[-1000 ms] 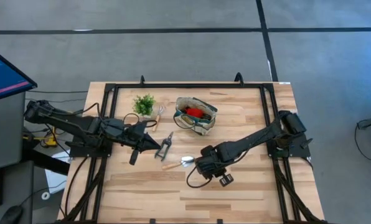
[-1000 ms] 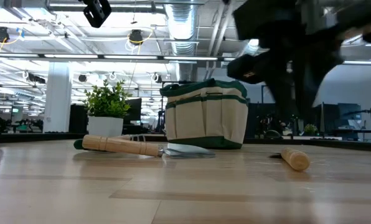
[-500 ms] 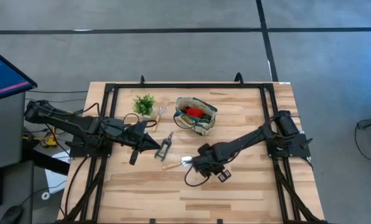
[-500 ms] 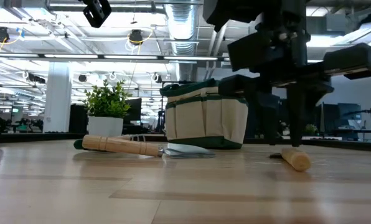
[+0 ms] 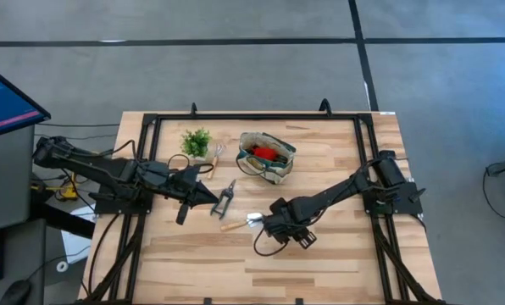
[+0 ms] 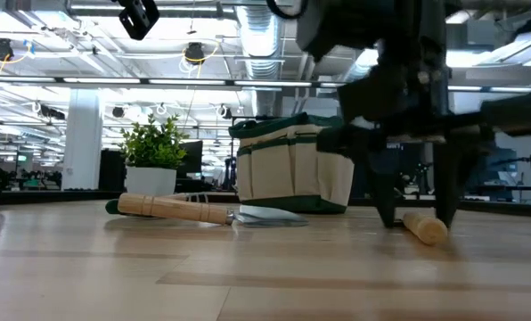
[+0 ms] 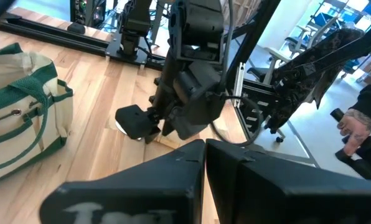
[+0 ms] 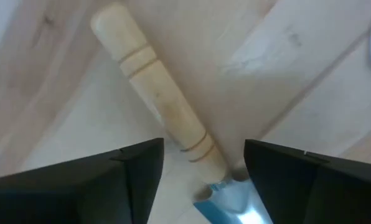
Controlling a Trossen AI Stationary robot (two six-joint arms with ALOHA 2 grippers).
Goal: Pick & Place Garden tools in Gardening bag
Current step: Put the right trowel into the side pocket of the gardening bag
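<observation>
**Trowel between the right fingers, not yet gripped**

The trowel (image 8: 167, 118) lies flat on the counter (image 5: 337, 254) near its middle, a little toward the front edge. The right arm reaches in from the right edge, bent low, and its gripper (image 5: 261, 222) points down over the tool. In the right wrist view its two dark fingers (image 8: 86, 180) stand wide apart, one on each side of the pale wooden handle where it meets the blade; neither pad touches the wood. The low view shows the fingertips (image 6: 386, 209) down at the counter surface, straddling the handle end (image 6: 424, 228).

The handle is light, turned wood with two pairs of grooved rings, and the blade is shiny metal.

The left arm stretches in from the left edge, its gripper (image 5: 214, 197) closed and empty, hovering just beside the dark shears (image 5: 226, 198), which lie left of the trowel. A second wooden-handled tool (image 6: 190, 210) lies farther back toward the plant.

The bag (image 5: 267, 158), cream with green trim, stands toward the back edge near the middle, with a red piece (image 5: 264, 153) inside. The small potted plant (image 5: 196, 141) stands to its left, near the back edge.
</observation>
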